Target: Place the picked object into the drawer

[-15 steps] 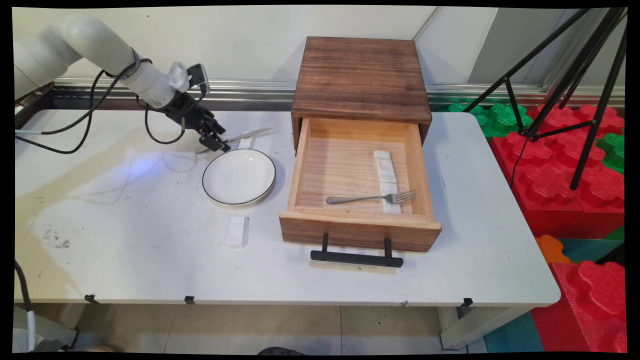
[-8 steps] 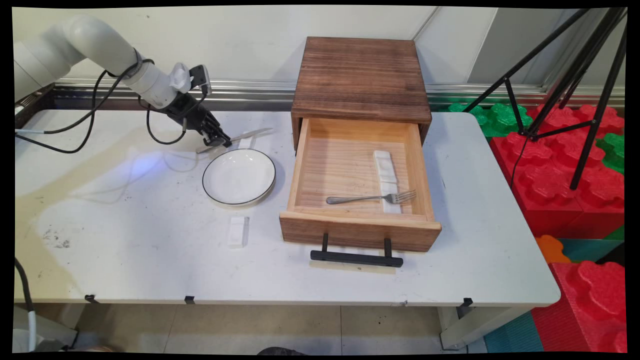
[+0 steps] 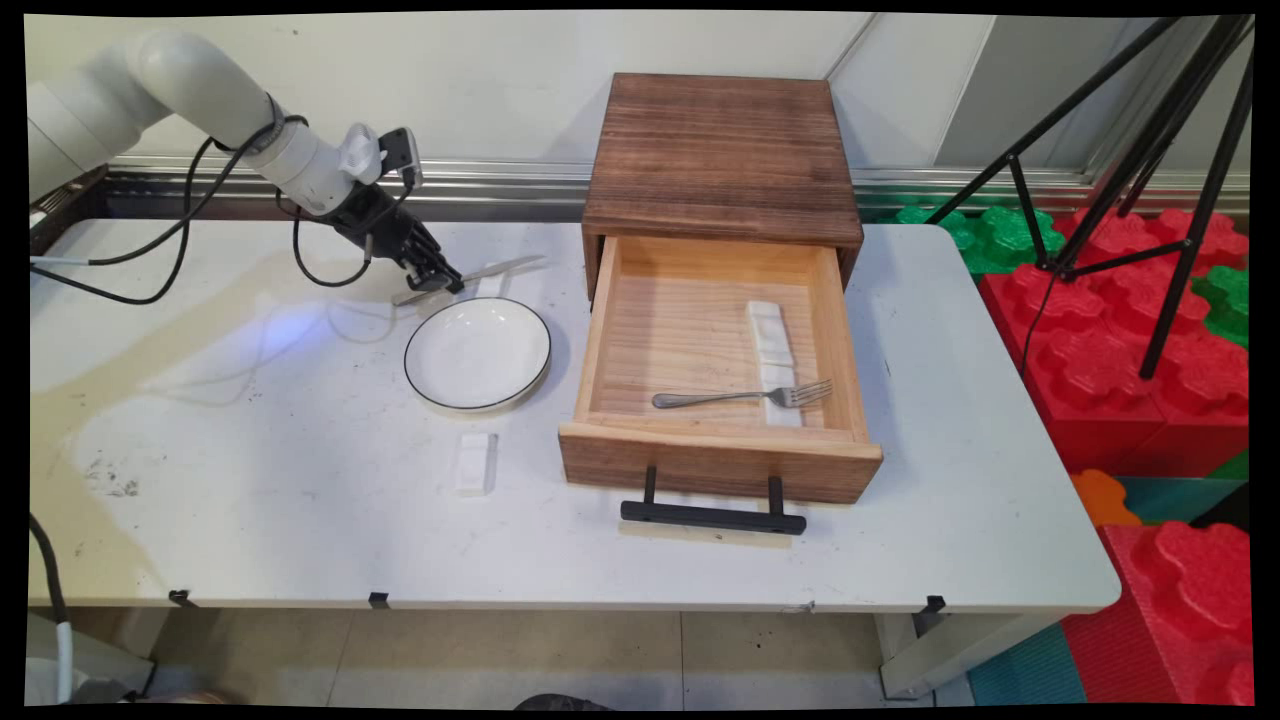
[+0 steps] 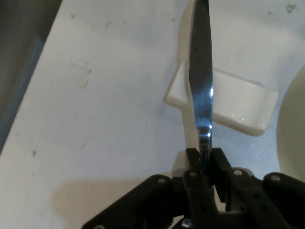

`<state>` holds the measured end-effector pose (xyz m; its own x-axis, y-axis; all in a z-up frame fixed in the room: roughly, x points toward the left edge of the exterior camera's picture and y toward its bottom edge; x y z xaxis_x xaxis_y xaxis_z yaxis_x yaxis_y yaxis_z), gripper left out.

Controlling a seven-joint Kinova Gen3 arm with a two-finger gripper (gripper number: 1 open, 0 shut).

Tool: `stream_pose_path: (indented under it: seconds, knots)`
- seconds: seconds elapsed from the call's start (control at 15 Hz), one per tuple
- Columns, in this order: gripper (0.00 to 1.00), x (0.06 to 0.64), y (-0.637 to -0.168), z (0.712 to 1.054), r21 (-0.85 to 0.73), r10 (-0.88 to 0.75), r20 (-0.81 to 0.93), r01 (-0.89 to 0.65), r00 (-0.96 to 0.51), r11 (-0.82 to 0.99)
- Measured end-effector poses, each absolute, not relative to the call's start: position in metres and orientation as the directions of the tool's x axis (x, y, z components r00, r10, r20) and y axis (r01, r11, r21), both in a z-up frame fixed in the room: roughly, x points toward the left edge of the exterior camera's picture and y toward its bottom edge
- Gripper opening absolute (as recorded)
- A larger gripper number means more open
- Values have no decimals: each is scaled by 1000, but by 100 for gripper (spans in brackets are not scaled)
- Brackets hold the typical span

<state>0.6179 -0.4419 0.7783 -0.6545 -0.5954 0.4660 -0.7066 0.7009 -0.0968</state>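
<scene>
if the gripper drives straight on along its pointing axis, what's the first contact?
The gripper is shut on the knife, whose blade lies across the white rest. Straight ahead, that rest looks like the first thing in line, with the table beyond it. Depth is unclear, so it might pass above.

blk pincer (image 4: 205, 164) | silver knife (image 4: 200, 81) | white plate (image 3: 477, 353), blk rim
</scene>
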Motion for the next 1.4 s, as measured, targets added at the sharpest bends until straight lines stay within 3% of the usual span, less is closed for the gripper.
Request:
stream_pose_path:
  seconds: [0.6,1.4]
  knots:
    - [0,622,-422,819,-114,-585,494,-714,-644,690]
    - [0,586,-390,931,-127,-462,639,-677,-614,725]
